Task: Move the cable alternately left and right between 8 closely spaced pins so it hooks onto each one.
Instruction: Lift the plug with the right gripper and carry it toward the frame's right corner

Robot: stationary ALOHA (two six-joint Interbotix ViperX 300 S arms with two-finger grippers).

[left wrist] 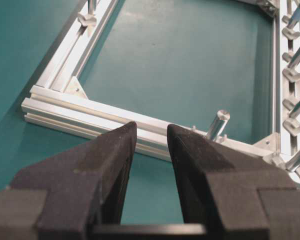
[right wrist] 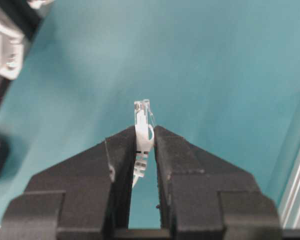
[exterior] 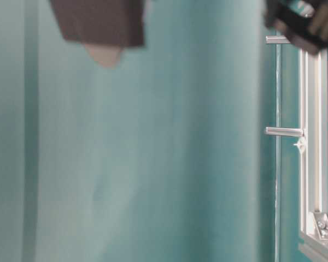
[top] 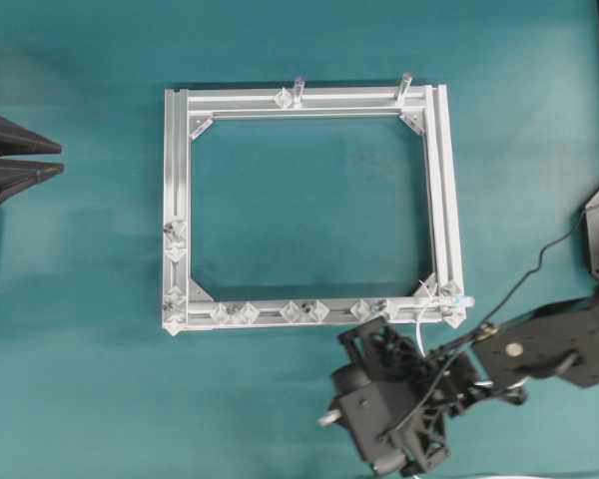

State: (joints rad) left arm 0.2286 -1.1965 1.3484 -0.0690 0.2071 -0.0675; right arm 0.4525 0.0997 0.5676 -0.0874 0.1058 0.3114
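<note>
The cable's whitish plug tip stands pinched between the fingertips of my right gripper, which is shut on it over bare teal table. In the overhead view a short white stretch of cable runs from the silver frame's front right corner down behind the right arm. The pins sit in pairs along the frame's front rail, and no cable lies between them. My left gripper is open and empty, off the frame's left side.
Two silver cylindrical posts rise from the frame's far rail. One post stands just beyond my left fingertips, on a frame rail. The table-level view is blurred and shows a rail at its right.
</note>
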